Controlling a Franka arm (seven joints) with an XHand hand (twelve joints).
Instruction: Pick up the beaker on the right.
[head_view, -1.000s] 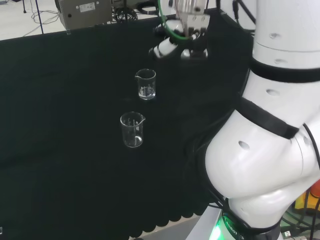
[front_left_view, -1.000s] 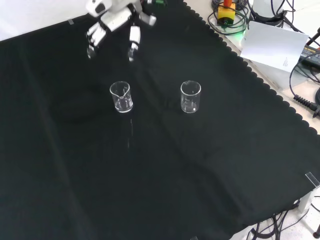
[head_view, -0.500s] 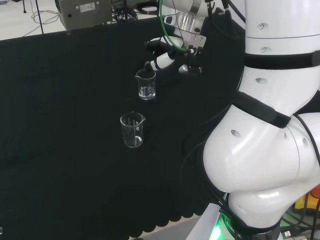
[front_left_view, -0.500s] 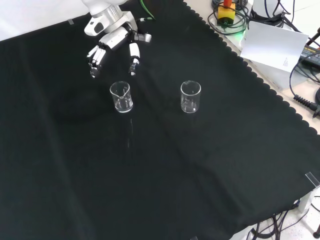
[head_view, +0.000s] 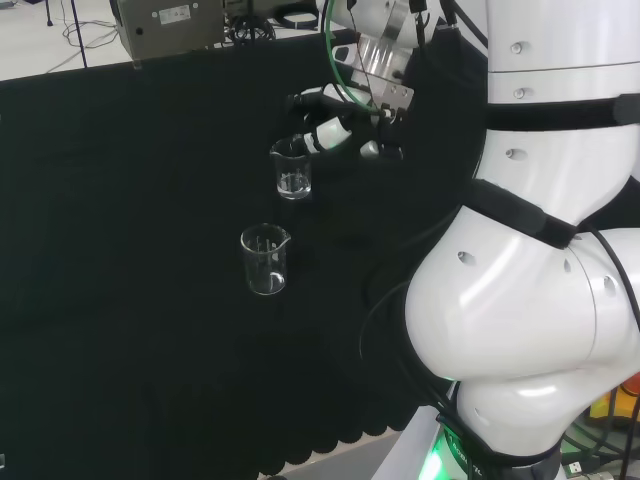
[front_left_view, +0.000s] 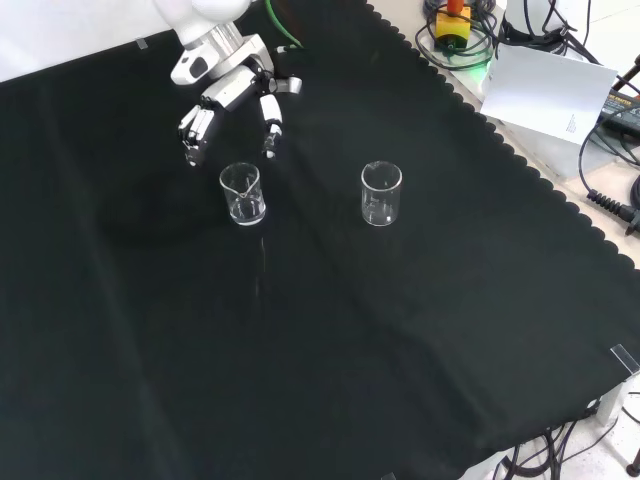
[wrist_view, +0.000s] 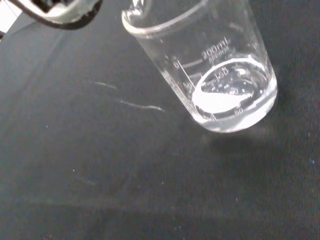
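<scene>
Two clear glass beakers stand upright on the black cloth. The head view has one beaker (head_view: 291, 168) farther off and the other beaker (head_view: 265, 259) nearer. They stand side by side in the front view, one beaker (front_left_view: 243, 194) at the left and the other beaker (front_left_view: 381, 193) at the right. The hand (front_left_view: 226, 88) hovers just behind the left one, open, its fingers (front_left_view: 194, 126) spread to either side of the rim without touching. From the head view, the hand (head_view: 331, 131) sits right of the farther beaker. The wrist view looks down on that beaker (wrist_view: 215, 70) close up, printed scale visible.
The arm's white links (head_view: 530, 300) fill the right of the head view. A grey box (head_view: 165, 25) stands beyond the cloth's far edge. In the front view a white card (front_left_view: 545, 90) and cables lie past the cloth's scalloped right edge.
The hand has come down from higher up toward the left beaker in the front view, with its fingers staying spread. Both beakers have stayed in place.
</scene>
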